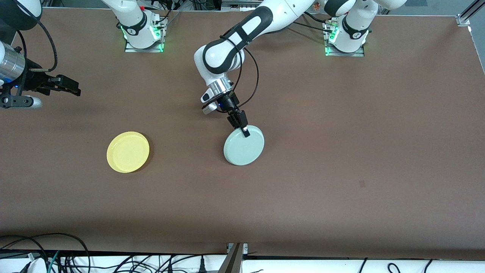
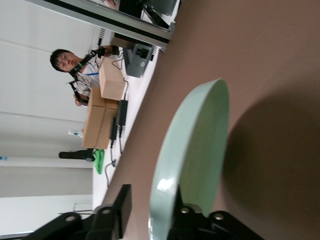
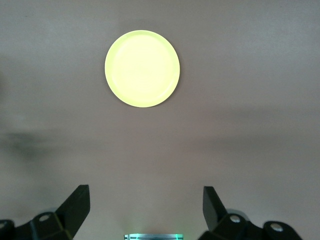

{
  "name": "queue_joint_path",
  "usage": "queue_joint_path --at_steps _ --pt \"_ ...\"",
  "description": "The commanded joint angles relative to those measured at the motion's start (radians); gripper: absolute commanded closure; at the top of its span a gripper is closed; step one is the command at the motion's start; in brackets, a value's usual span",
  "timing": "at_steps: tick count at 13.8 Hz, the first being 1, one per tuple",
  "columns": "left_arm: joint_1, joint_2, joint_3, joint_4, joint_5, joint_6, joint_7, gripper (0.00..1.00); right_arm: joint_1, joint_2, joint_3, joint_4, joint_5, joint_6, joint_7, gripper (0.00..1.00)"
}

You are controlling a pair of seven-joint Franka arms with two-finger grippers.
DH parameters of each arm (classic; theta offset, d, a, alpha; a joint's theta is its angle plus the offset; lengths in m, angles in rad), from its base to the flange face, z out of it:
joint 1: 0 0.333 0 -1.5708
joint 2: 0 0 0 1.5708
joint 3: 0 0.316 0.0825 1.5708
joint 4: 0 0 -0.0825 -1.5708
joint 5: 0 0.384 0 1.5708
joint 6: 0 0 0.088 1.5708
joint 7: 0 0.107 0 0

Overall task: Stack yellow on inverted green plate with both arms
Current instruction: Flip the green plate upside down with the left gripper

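The pale green plate (image 1: 243, 147) is at the table's middle, tilted, its edge at my left gripper raised off the table. My left gripper (image 1: 244, 131) is open astride that raised rim. In the left wrist view the green plate (image 2: 192, 155) stands between the fingers: one finger (image 2: 122, 207) is apart from it, the other is against its face. The yellow plate (image 1: 128, 151) lies flat, rim up, toward the right arm's end of the table. My right gripper (image 1: 74, 89) is open and empty, up in the air at that end. Its wrist view shows the yellow plate (image 3: 142, 68) off from the open gripper (image 3: 145, 197).
The brown table (image 1: 341, 151) holds only the two plates. Cables (image 1: 57, 254) and a metal post (image 1: 235, 258) lie along the edge nearest the front camera. The two arm bases (image 1: 142, 34) stand along the edge farthest from it.
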Motion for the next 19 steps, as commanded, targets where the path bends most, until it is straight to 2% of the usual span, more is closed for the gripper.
queue_joint_path --at_steps 1,2,6,9,15,19 --pt "0.003 0.037 -0.041 0.061 -0.053 -0.001 -0.059 0.05 0.004 0.001 -0.002 0.013 0.002 -0.015 0.016 0.00" --pt "0.003 0.038 -0.047 0.080 -0.084 0.002 -0.065 0.00 0.004 0.001 -0.002 0.013 0.002 -0.015 0.016 0.00" --pt "0.005 0.037 -0.076 0.125 -0.184 0.005 -0.069 0.00 0.004 0.001 -0.002 0.013 0.002 -0.015 0.016 0.00" --pt "0.008 0.031 -0.076 0.142 -0.306 0.031 -0.131 0.00 0.004 0.001 -0.002 0.013 0.002 -0.015 0.016 0.00" --pt "0.048 0.026 -0.075 0.140 -0.552 0.204 -0.362 0.00 0.004 0.001 -0.002 0.013 0.002 -0.015 0.016 0.00" --pt "0.077 0.024 -0.072 0.125 -0.626 0.307 -0.392 0.00 0.004 0.001 -0.002 0.013 0.002 -0.015 0.016 0.00"
